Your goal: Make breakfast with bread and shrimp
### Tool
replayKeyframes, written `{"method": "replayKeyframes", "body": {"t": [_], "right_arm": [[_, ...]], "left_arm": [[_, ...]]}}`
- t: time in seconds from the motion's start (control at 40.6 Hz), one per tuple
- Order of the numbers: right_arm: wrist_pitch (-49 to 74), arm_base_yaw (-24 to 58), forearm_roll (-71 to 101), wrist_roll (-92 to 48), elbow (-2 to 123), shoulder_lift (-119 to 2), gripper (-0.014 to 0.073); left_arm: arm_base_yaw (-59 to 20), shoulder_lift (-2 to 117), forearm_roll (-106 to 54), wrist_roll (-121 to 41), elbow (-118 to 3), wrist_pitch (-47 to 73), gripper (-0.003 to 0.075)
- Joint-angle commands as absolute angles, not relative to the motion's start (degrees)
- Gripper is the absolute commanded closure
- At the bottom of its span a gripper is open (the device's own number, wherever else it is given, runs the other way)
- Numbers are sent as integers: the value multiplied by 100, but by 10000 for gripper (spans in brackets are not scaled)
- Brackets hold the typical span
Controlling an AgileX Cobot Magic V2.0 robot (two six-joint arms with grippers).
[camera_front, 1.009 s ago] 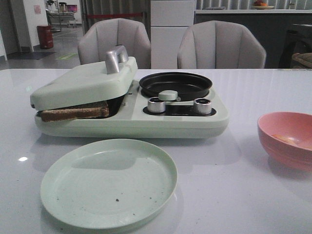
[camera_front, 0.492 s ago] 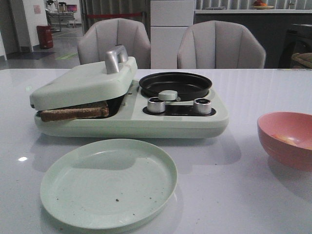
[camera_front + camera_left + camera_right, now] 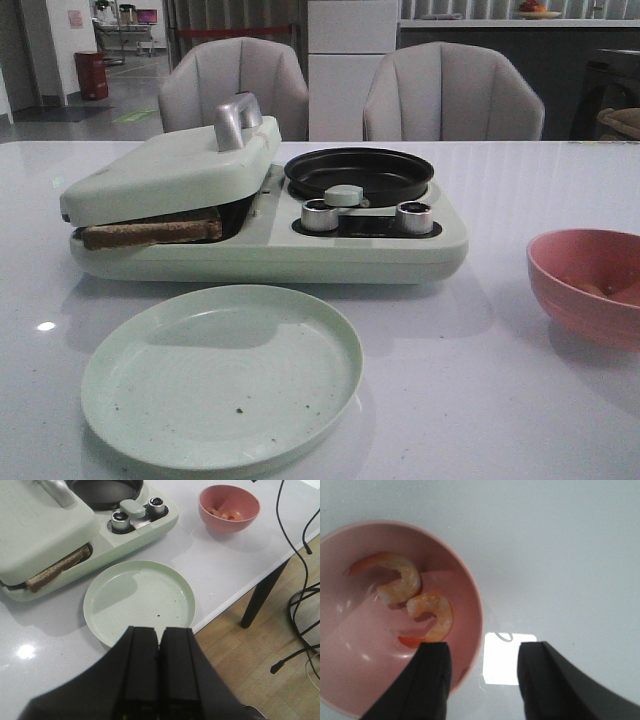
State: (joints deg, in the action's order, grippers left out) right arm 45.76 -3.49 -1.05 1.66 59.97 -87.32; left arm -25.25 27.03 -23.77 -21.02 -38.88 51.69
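mint green plate [image 3: 222,377] with dark specks, matching mint breakfast maker [image 3: 262,215], black pan [image 3: 359,172], salmon-pink bowl [image 3: 395,615], orange-white shrimp [image 3: 431,616], brown-crusted bread [image 3: 150,232]

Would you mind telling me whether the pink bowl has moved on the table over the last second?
No; the pink bowl keeps its place right of the breakfast maker.

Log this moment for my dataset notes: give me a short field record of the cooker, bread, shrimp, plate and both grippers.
appliance: green breakfast maker, lid down over the sandwich side
bread: brown-crusted slice sticking out under the lid
frying pan: black pan, nothing seen in it
plate: green plate in front of the maker, only crumbs
shrimp: two shrimp in the pink bowl
left gripper: shut, above the plate's near rim
right gripper: open over the bowl's rim
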Motion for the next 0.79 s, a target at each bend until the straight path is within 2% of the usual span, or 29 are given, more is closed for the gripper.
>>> {"method": "replayKeyframes", "body": {"t": [0.0,0.468,0.763], "right_arm": [[4166,-393,-53,83,6204,-8820,171],[3730,-393,0,83,6204,-9643,178],[3695,-393,0,83,6204,-9678,454]], "left_arm": [[-2572,2730,-2545,-2053,-4035,4782,619],[-2572,2730,-2545,-2053,-4035,4782,619],[-2572,2730,-2545,-2053,-4035,4782,619]]}}
